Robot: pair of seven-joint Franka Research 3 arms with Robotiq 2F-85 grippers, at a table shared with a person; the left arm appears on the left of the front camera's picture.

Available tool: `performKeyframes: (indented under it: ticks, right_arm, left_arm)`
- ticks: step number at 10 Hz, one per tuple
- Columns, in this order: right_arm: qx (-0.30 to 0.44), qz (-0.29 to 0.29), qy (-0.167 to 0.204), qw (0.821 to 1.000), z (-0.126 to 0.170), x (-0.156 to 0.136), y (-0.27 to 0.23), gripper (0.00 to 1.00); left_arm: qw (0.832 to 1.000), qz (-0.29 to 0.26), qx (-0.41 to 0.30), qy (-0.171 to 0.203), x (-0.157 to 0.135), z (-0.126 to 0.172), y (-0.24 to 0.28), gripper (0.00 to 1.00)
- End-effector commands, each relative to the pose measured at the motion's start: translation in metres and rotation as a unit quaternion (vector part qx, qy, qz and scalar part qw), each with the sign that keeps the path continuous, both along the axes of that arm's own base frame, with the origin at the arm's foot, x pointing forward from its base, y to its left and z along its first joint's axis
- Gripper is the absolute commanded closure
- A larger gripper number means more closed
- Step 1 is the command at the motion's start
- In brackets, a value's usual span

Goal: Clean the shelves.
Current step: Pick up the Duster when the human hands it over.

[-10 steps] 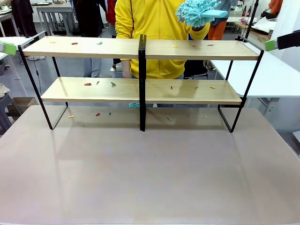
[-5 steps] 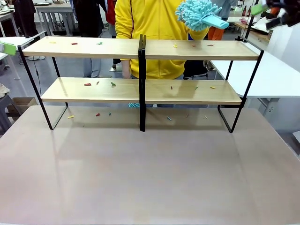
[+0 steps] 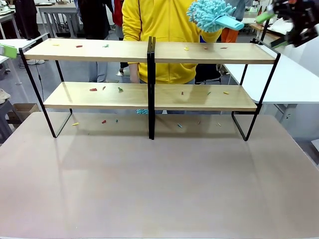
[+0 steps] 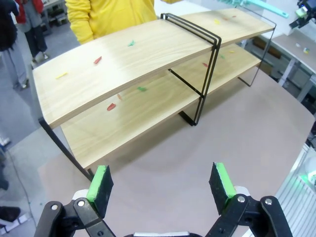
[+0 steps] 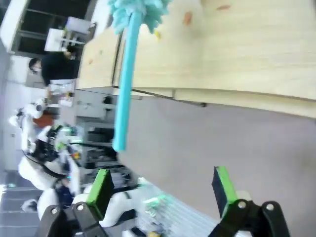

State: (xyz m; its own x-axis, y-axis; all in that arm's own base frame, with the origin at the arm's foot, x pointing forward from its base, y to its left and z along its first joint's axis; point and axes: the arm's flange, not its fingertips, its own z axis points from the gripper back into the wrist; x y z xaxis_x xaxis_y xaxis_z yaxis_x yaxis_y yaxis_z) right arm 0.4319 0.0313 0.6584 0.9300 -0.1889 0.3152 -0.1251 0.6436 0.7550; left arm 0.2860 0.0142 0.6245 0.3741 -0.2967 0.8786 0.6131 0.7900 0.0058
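At twelve o'clock across the table [image 3: 159, 189], the shelves [image 3: 99, 50] stand along the far half, four light boards in two tiers on a thin black frame with a black post at the middle. We see small red, green and yellow scraps [image 3: 93, 89] scattered over all four boards, and a few more on the tabletop beneath the lower tier. Behind the rack, at twelve o'clock from the post, a person [image 3: 159, 25] in a yellow top stands close to it and holds up a fluffy turquoise duster [image 3: 208, 12]. Its head hangs above the upper right board at about one o'clock from the post, clear of the wood, and its handle points toward three o'clock. Our right gripper [image 3: 271, 30] sits at two o'clock in the front view, above the rack's right end and near the tip of that handle; it is blurred there. In the right wrist view its green pads [image 5: 101, 190] stand wide apart with nothing between them, and the handle's end hangs a little beyond the pad at nine o'clock, apart from it. Our left gripper [image 4: 160, 182] hovers off the rack's left end, at nine o'clock of the front view, where one green pad pokes in beside the upper board's corner. In the left wrist view its jaws gape too, empty, over bare tabletop, with the shelves running away toward one o'clock.
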Motion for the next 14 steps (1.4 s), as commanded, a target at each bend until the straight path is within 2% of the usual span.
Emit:
performKeyframes:
  ticks: [1, 3, 6, 7, 8, 9, 10, 12, 13, 14]
  right_arm:
    - [0.064, -0.027, 0.049, 0.996, 0.018, 0.039, 0.019, 0.0]
    - [0.076, -0.044, 0.075, 0.993, 0.004, 0.069, 0.037, 0.0]
    - [0.092, -0.047, 0.058, 0.993, 0.004, 0.084, 0.046, 0.0]
    - [0.077, -0.046, 0.06, 0.994, 0.003, 0.086, 0.045, 0.12]
    - [0.078, -0.045, 0.072, 0.993, 0.002, 0.086, 0.043, 0.56]
    - [0.078, -0.041, 0.073, 0.993, 0.001, 0.086, 0.045, 0.69]
    - [0.066, -0.046, 0.074, 0.994, -0.001, 0.087, 0.048, 1.0]
    - [0.064, -0.046, 0.074, 0.994, -0.004, 0.09, 0.05, 1.0]
    - [0.064, -0.047, 0.073, 0.994, -0.006, 0.09, 0.049, 0.93]
    - [0.066, -0.05, 0.067, 0.994, -0.006, 0.089, 0.047, 1.0]
  left_arm:
    - [1.0, 0.0, -0.004, 0.0, 0.0, 0.0, 0.0, 0.0]
    - [1.0, 0.0, -0.004, 0.0, 0.0, 0.0, 0.0, 0.0]
    - [1.0, 0.0, -0.004, 0.0, 0.0, 0.0, 0.0, 0.0]
    - [1.0, 0.0, -0.004, 0.0, 0.0, 0.0, 0.0, 0.0]
    - [1.0, 0.0, -0.004, 0.0, 0.0, 0.0, 0.0, 0.0]
    - [1.0, 0.0, -0.004, 0.0, 0.0, 0.0, 0.0, 0.0]
    - [1.0, 0.0, -0.004, 0.0, 0.0, 0.0, 0.0, 0.0]
    - [1.0, 0.0, -0.004, 0.0, 0.0, 0.0, 0.0, 0.0]
    - [1.0, 0.0, -0.004, 0.0, 0.0, 0.0, 0.0, 0.0]
    - [1.0, 0.0, -0.004, 0.0, 0.0, 0.0, 0.0, 0.0]
